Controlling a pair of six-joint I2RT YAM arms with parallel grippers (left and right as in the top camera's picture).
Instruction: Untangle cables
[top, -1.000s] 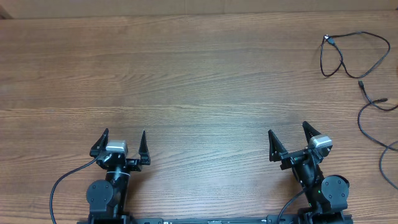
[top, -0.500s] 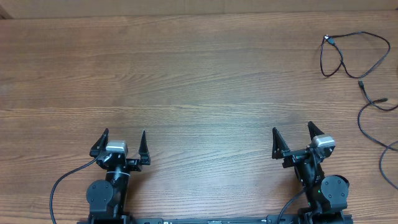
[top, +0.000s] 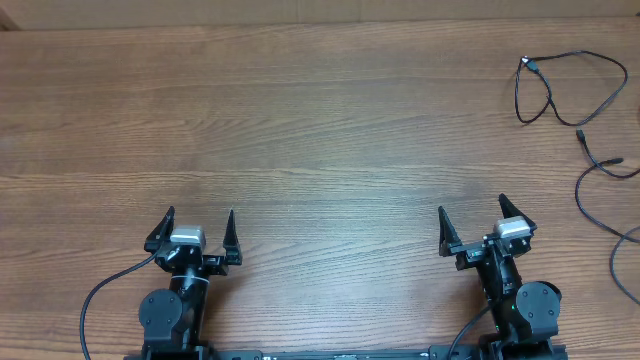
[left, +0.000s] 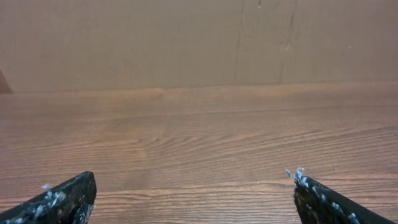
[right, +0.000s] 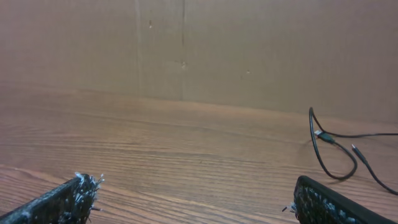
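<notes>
The brown wooden table (top: 320, 120) took up the whole view from above. The thin black cables (top: 518, 92) lay on it at the far right corner. One made a loose loop, and another ran along the right edge, nearer to the robot. The left gripper (top: 199, 213) sat at the near left with its jaws wide apart and held nothing. The right gripper (top: 471, 205) sat at the near right, jaws also wide apart, with nothing in them. Both were well apart from the cables.

In the left wrist view, the left gripper (left: 191, 176) showed two black fingertips spread wide over bare wood, with a plain brown wall (left: 124, 43) behind.

In the right wrist view, the right gripper (right: 194, 180) was spread wide too. The cables (right: 321, 132) lay far ahead on the right, close to the wall.
</notes>
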